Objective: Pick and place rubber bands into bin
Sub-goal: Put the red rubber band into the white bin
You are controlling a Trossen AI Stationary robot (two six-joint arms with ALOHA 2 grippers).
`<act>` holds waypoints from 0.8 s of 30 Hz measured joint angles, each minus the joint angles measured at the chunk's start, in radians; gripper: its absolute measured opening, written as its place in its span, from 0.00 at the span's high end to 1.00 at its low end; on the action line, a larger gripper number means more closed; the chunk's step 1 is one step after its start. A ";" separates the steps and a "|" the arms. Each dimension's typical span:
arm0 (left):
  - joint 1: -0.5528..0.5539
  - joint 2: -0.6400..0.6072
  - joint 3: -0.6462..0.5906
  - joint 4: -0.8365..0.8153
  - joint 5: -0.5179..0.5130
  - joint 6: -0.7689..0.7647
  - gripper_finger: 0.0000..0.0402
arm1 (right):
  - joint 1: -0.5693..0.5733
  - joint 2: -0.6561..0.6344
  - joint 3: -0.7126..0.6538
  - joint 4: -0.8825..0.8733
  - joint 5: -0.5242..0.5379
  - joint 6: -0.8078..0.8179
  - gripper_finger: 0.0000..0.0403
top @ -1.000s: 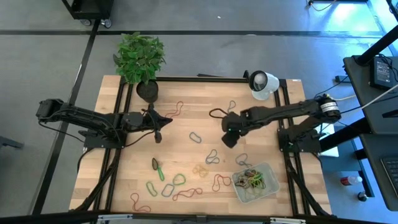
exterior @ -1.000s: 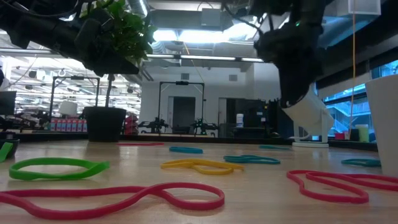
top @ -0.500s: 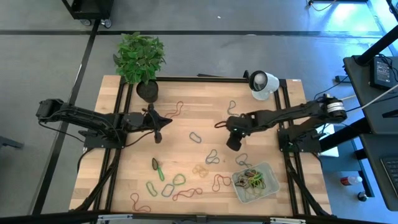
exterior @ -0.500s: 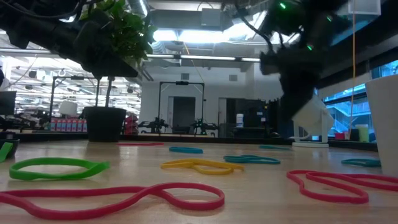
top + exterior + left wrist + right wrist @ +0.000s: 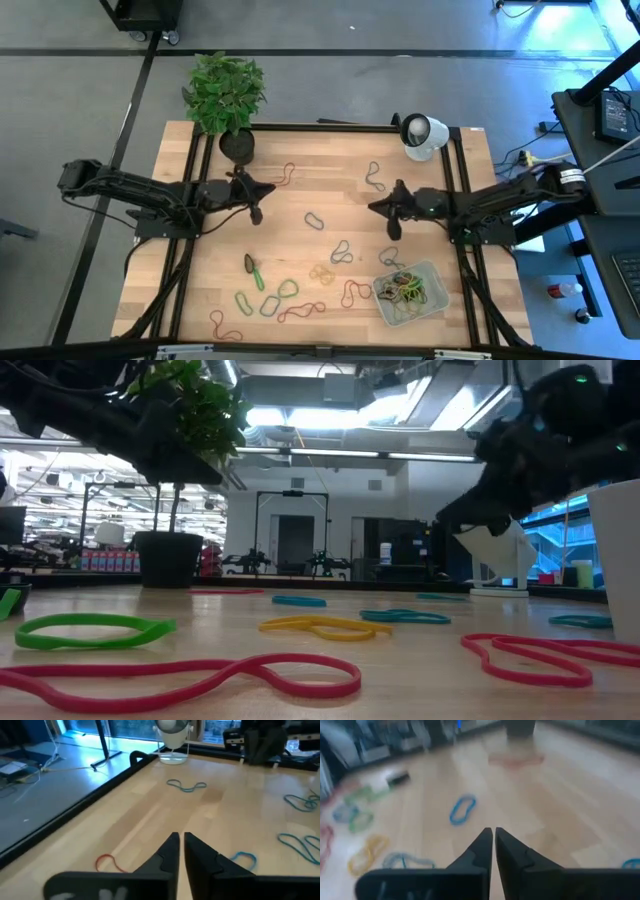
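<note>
Sorting is partly done: the bin (image 5: 410,293) near the tabletop's (image 5: 300,230) front right corner holds a small tangle of rubber bands (image 5: 405,288), while a dozen or so loops lie loose across the wood, mostly in the front half, with a few blue ones mid-table and one red near the plant pot (image 5: 237,145). Right end effector (image 5: 392,218) hovers above the middle right of the tabletop, fingers together and empty, behind the bin. Left end effector (image 5: 257,198) waits over the left-centre, fingers also together, empty. Surface is light wood in a black frame; a white round device (image 5: 423,135) sits at the back right. Beyond is a lab space with grey floor, racks and bright ceiling lights.
</note>
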 joint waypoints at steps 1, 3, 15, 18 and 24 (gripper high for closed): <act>0.009 0.000 0.000 -0.003 0.010 -0.009 0.92 | 0.000 0.000 -0.025 0.064 0.001 0.019 0.93; 0.030 0.006 0.000 -0.007 0.008 -0.053 0.86 | 0.000 0.000 -0.068 0.140 0.002 0.049 0.94; 0.166 0.186 0.008 0.046 -0.075 -0.107 0.65 | 0.000 0.001 -0.122 0.142 0.001 0.148 0.98; 0.191 0.291 0.047 0.032 -0.066 -0.175 0.67 | 0.000 0.001 -0.122 0.142 0.000 0.146 0.96; 0.249 0.516 0.219 -0.126 -0.001 -0.150 0.70 | 0.000 0.001 -0.122 0.141 -0.001 0.146 0.95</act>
